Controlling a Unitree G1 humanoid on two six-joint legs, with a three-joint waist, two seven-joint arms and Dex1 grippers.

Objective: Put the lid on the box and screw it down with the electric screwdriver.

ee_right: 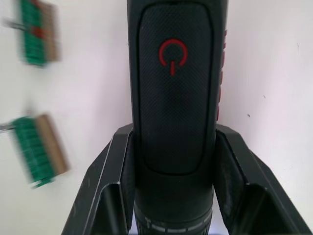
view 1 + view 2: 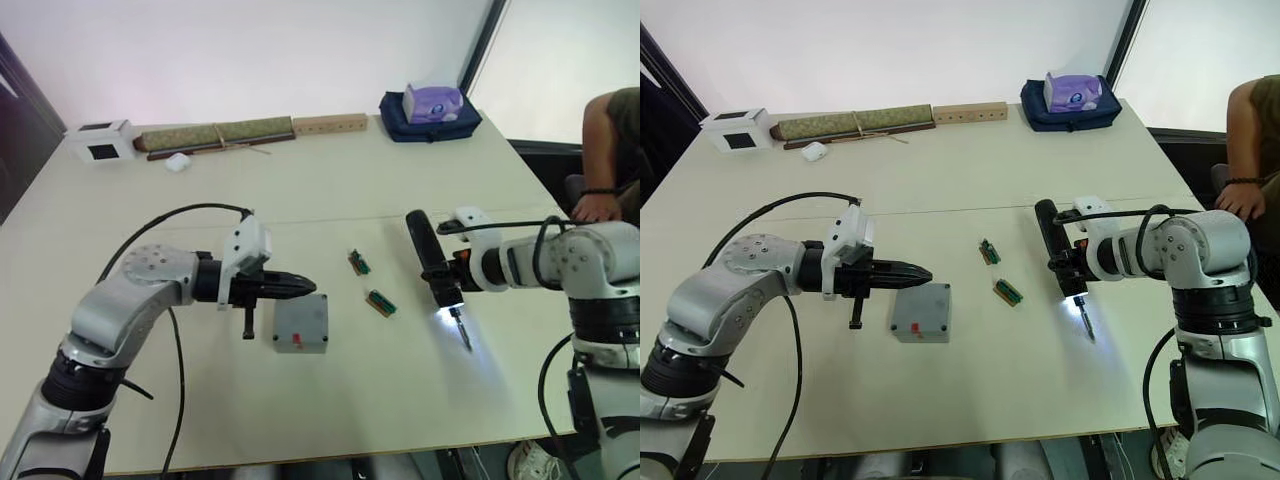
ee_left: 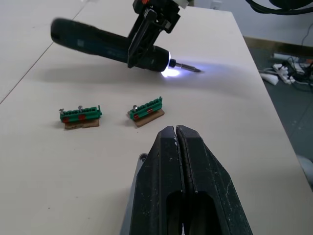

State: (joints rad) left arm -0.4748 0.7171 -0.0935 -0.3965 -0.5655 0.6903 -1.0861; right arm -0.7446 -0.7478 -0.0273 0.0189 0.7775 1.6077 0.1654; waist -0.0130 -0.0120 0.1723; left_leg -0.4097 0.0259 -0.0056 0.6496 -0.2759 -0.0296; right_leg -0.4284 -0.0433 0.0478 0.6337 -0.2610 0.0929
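Gripping electric screwdriver (image 2: 432, 262), right pincer (image 2: 447, 272); lid (image 2: 301, 323) on box.

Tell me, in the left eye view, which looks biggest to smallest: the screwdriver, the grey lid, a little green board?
1. Electric screwdriver, longest, in the right pincer.
2. Lid.
3. Green board, smallest.

red power symbol on the electric screwdriver (image 1: 172, 122) — no other readable text

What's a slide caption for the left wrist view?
Left tool shut above the box; right tool holds the lit electric screwdriver beyond two green connector boards.
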